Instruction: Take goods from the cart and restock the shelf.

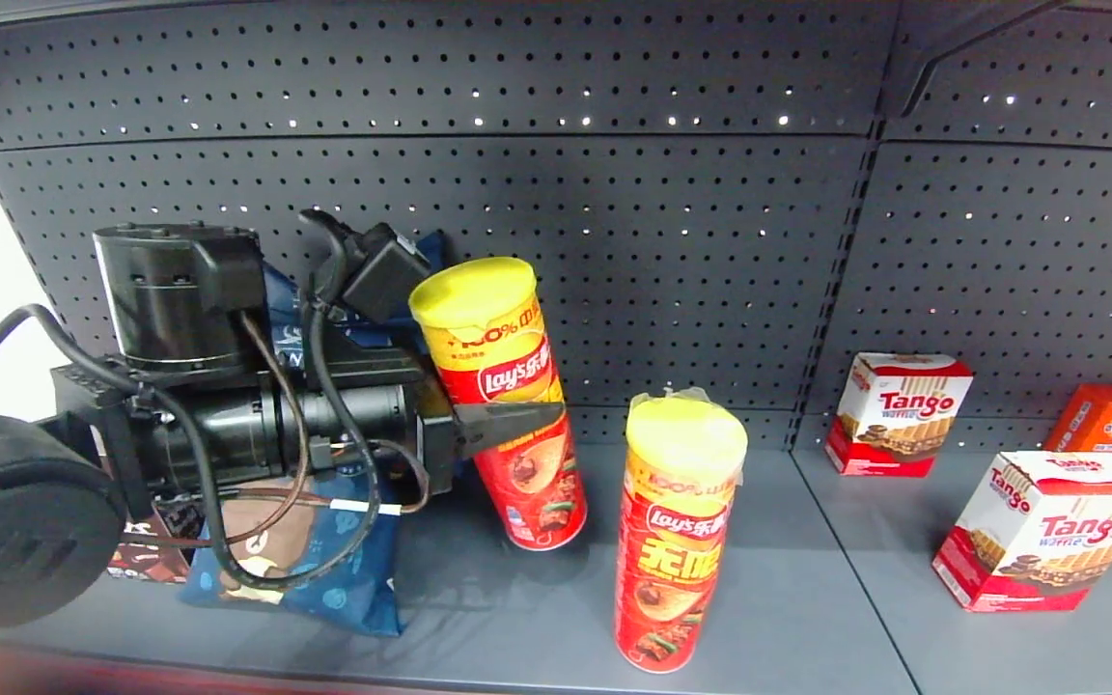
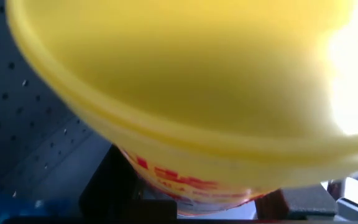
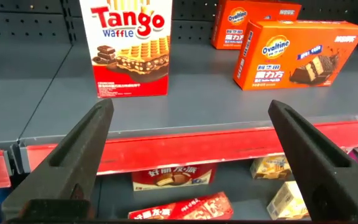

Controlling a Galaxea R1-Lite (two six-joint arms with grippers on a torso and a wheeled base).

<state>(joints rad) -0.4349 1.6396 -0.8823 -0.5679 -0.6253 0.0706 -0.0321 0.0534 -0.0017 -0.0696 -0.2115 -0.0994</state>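
Observation:
My left gripper (image 1: pixel 513 425) is shut on a red chips can with a yellow lid (image 1: pixel 493 323). The can leans to the left, and its base is at or just above the grey shelf (image 1: pixel 788 598), near the pegboard back. In the left wrist view the can's yellow lid (image 2: pixel 191 74) is very close, with the red body (image 2: pixel 185 186) below it. A second, identical chips can (image 1: pixel 677 541) stands upright to the right of the held one and nearer the front. My right gripper (image 3: pixel 191 168) is open and holds nothing, level with the shelf's red front strip (image 3: pixel 197 152).
A blue snack bag (image 1: pixel 324 569) lies behind and under my left arm. Two waffle boxes (image 1: pixel 894 410) (image 1: pixel 1043 531) and an orange box (image 1: pixel 1111 425) stand at the right. The right wrist view has a waffle box (image 3: pixel 129 46), orange boxes (image 3: pixel 297 53) and goods on a lower shelf (image 3: pixel 166 177).

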